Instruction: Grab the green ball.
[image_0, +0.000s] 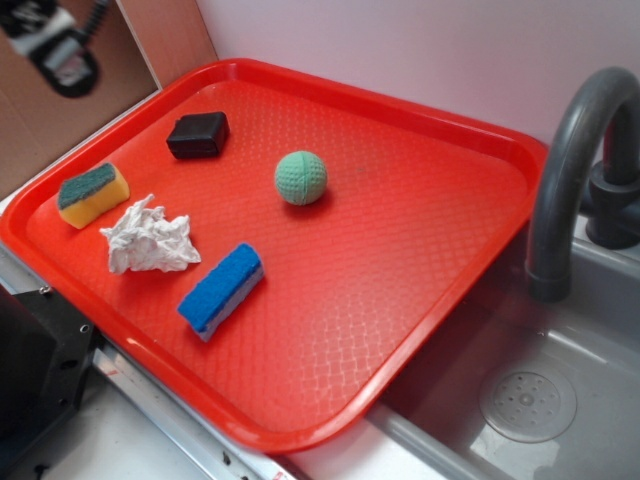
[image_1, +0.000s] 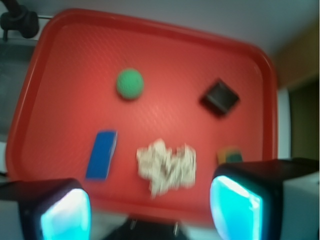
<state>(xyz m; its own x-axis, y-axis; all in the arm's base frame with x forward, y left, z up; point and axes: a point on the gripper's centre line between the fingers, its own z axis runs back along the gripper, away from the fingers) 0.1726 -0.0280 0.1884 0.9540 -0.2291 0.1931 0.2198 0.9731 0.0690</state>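
The green ball (image_0: 301, 178) is pale mint with a dimpled surface and rests on the red tray (image_0: 400, 250) in its far middle part. In the wrist view the ball (image_1: 130, 83) lies on the tray (image_1: 65, 75) well ahead of my gripper (image_1: 150, 210). The gripper is open, its two cyan pads wide apart and empty, high above the tray's near edge. In the exterior view only part of the arm (image_0: 50, 45) shows at the top left corner; a gripper finger is in frame there.
On the tray lie a black block (image_0: 198, 135), a yellow sponge with a green top (image_0: 92, 194), a crumpled white paper wad (image_0: 148, 238) and a blue sponge (image_0: 222, 290). A grey faucet (image_0: 575, 160) and a sink (image_0: 530, 400) stand to the right.
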